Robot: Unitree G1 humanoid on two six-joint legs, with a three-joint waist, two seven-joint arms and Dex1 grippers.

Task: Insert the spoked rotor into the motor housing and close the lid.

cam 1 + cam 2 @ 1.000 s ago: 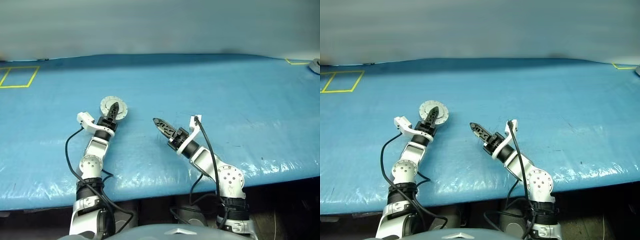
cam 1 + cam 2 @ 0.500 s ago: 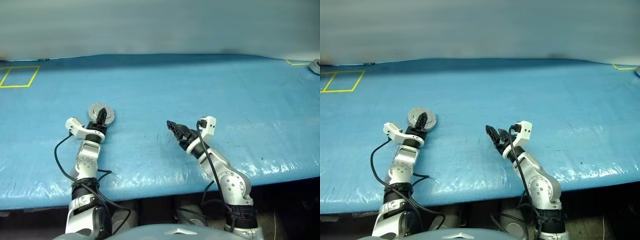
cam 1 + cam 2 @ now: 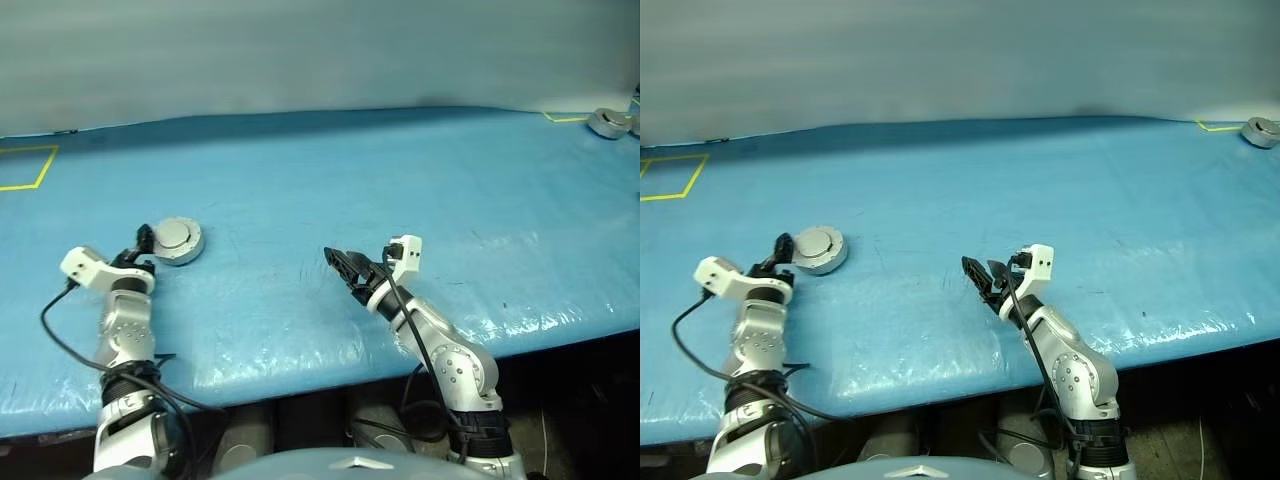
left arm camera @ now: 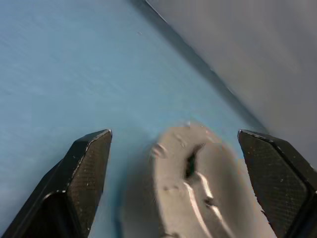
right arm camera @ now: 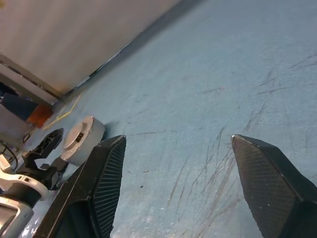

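A: Left gripper [image 3: 146, 240] first. Spread wide, holding nothing. Sits at near left of the blue table [image 3: 330, 190], pointing toward the motor housing [image 3: 177, 241].

B: Touching it?

A: Just beside its left edge in the head views; contact can't be told. In the left wrist view, housing [image 4: 198, 188] blurred, lying between the two black fingers [image 4: 84, 163], clear gap only on the left.

B: Housing state?

A: Closed puck, lid [image 3: 817, 243] on top, plain silver-grey face up. Flat on the table, left of centre. Spoked rotor hidden or too small to tell, skipping.

B: Right gripper?

A: Right gripper [image 3: 338, 264] released too, fingers apart, nothing between them but bare scratched table in the right wrist view. Near centre of the table, pointing left, well apart from the housing. Housing [image 5: 81, 139] and left gripper [image 5: 47, 144] seen off beyond its own finger there.

B: Further out?

A: Yellow tape outline [image 3: 28, 165] at far left of the table. Small grey round object [image 3: 607, 122] at far right corner, with a bit of yellow tape beside it. Grey wall behind the far edge.
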